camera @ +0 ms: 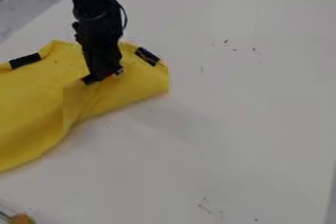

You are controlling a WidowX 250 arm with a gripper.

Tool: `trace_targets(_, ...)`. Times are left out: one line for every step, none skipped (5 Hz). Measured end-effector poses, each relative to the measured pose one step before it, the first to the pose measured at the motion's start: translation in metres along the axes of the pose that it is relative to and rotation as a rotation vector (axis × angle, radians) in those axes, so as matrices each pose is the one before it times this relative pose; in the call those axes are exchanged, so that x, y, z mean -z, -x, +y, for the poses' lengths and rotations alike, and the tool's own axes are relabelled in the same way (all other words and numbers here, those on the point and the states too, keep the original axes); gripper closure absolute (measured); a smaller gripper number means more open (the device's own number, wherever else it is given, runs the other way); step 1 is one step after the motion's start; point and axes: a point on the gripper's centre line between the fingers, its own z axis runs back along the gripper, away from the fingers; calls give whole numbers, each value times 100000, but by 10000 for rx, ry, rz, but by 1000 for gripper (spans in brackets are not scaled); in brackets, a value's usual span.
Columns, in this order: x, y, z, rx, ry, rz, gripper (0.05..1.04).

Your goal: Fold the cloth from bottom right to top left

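Left edge, nine o'clock: yellow cloth (33, 105), the task's piece, lying on the white table (263, 120) and running out of view on that side. Its lower border slants from about eight o'clock up toward the cloth's right end, just short of centre. Soft creases climb from that border toward ten o'clock.

Between nine and ten o'clock: a black patch (25, 61) on the cloth's upper border, tilted.

Half past seven, near the bottom left corner: small orange-brown object (21, 219), cut off by the view's edge; a thin grey piece beside it. Both too partial to name.

Eleven o'clock: black arm (98, 21) enters from the top and slants down to the cloth. Gripper (102, 77) at ten o'clock, low over the upper part of the cloth, pointing down. Cannot tell whether the jaws stand apart, together or clamped on fabric.

Right of the gripper, past eleven o'clock: second black patch (148, 56), near the cloth's upper right corner.

Farther right: small dark marks on the table at one o'clock, faint scribbles at half past five.
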Motion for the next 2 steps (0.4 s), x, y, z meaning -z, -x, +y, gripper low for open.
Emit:
trace_targets(1677, 915, 3241, -158, 348, -129, 1017)
trace_targets(1819, 903, 1131, -154, 483, 45, 1017)
